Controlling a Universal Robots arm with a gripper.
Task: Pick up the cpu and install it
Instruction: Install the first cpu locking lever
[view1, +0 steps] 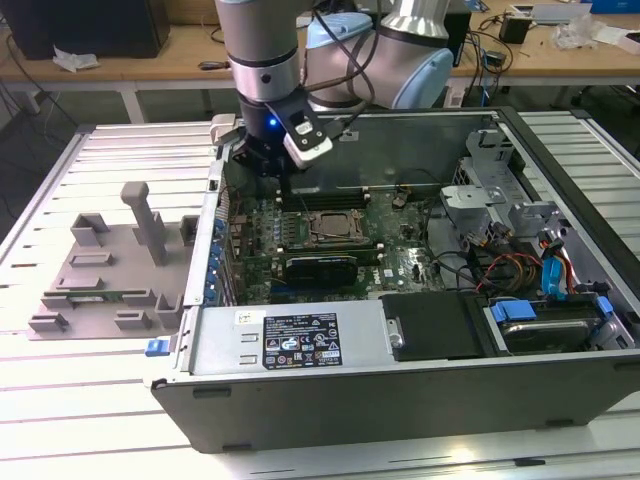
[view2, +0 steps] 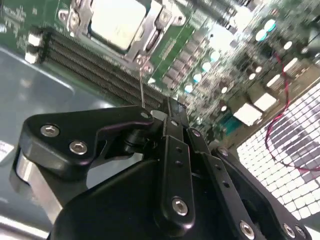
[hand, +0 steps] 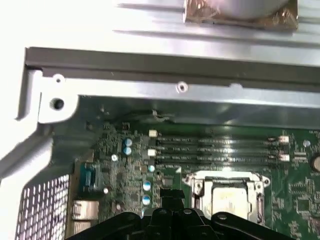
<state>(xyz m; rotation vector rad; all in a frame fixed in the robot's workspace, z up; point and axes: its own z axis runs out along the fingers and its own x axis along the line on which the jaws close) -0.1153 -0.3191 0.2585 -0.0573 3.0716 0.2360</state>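
A pale silver-grey square, the cpu (view2: 116, 21) as far as I can tell, lies flat inside the metal frame of the motherboard socket (view1: 335, 226). The first wrist view shows the same square (hand: 227, 200). My gripper (view1: 283, 186) hangs inside the open computer case, above the motherboard's rear corner on the exterior view's left, a short way from the socket. Its black fingers (view2: 176, 145) come together at the tips and I see nothing between them. A thin metal rod (view2: 141, 82) rises from the socket's edge close to the fingertips.
The open computer case (view1: 400, 400) holds the green motherboard (view1: 400, 265), memory slots (hand: 215, 150), cables and a drive bay (view1: 500, 200) on the exterior view's right. A grey plastic fixture tray (view1: 100, 275) lies on the slatted table left of the case. The case wall (hand: 150, 62) stands close behind the gripper.
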